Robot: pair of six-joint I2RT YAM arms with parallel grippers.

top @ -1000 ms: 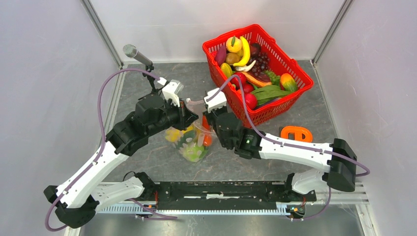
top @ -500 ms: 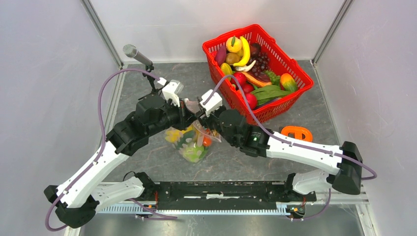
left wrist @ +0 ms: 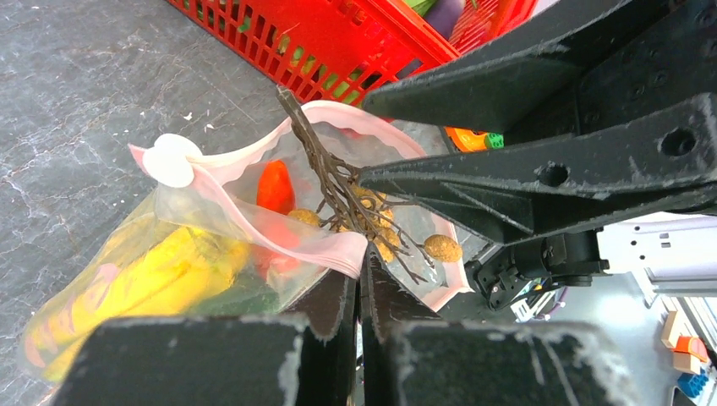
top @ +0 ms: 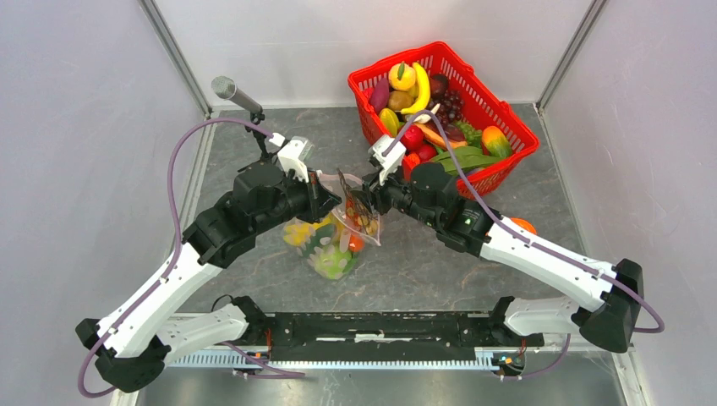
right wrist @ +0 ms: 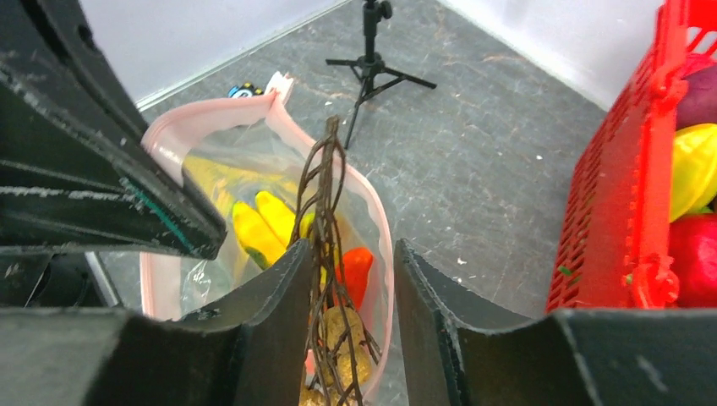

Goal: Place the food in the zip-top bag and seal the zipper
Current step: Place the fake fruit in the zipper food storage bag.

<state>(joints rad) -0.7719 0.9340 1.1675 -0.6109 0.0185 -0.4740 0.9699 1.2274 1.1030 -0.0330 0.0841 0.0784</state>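
Left wrist — left gripper [left wrist: 359, 264] clamped on zip-top bag [left wrist: 127, 254] rim — right gripper [right wrist: 353, 251] fingers apart.

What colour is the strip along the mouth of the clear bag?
Pale pink. The zipper strip shows best in the left wrist view.

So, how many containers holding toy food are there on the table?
2. A red mesh basket stands at the far right, full of toy fruit. A clear zip-top bag lies mid-table, mouth open, its pink zipper pinched by the left gripper. Others could be hidden.
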